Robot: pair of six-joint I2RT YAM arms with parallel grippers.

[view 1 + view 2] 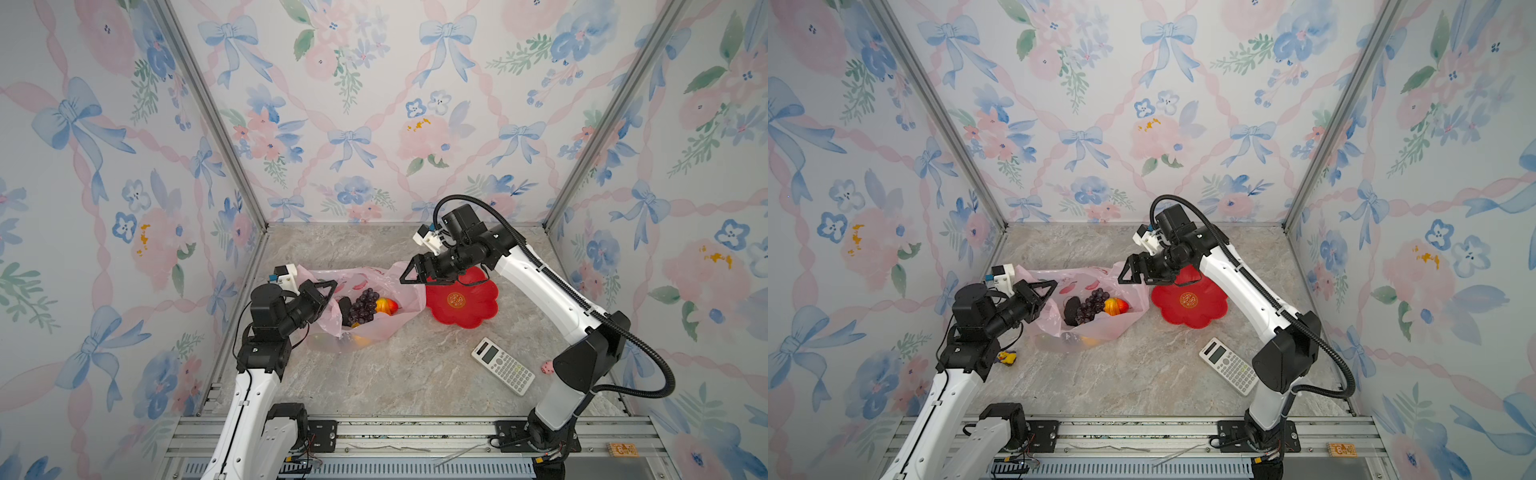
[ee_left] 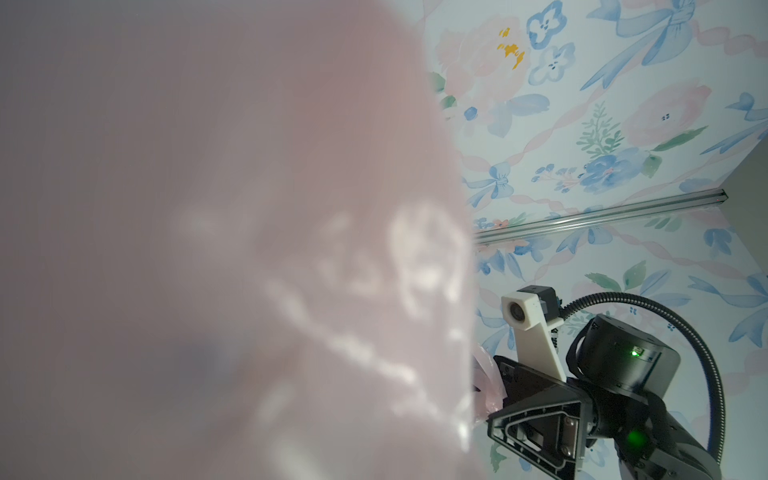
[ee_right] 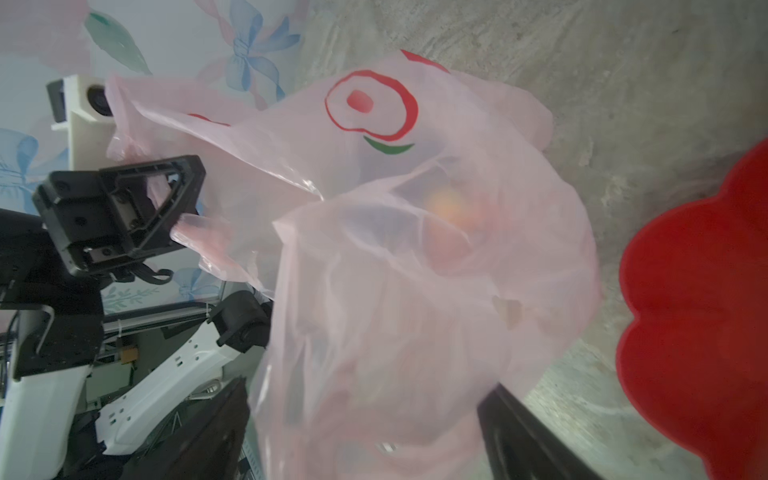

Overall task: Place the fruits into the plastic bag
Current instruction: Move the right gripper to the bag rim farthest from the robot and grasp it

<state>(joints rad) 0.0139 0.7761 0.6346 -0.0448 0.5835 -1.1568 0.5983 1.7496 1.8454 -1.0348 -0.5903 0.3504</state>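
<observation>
A red flower-shaped plate (image 1: 478, 309) lies on the marble table (image 1: 395, 382); nearer, a white calculator (image 1: 503, 372), a tiny pink figure (image 1: 546, 368), and a small yellow toy (image 1: 1007, 357), perhaps a duck.

We find the mouth of the plastic bag (image 1: 386, 328) open from above, with fruits (image 1: 363, 307) heaped inside. The left hand (image 1: 330, 291) blocks its nine o'clock rim, the right hand (image 1: 409, 272) its two o'clock corner. The red plate (image 1: 461, 307) crowds three o'clock and the calculator (image 1: 503, 372) lies at four, while the table (image 1: 374, 386) toward six is free.
</observation>
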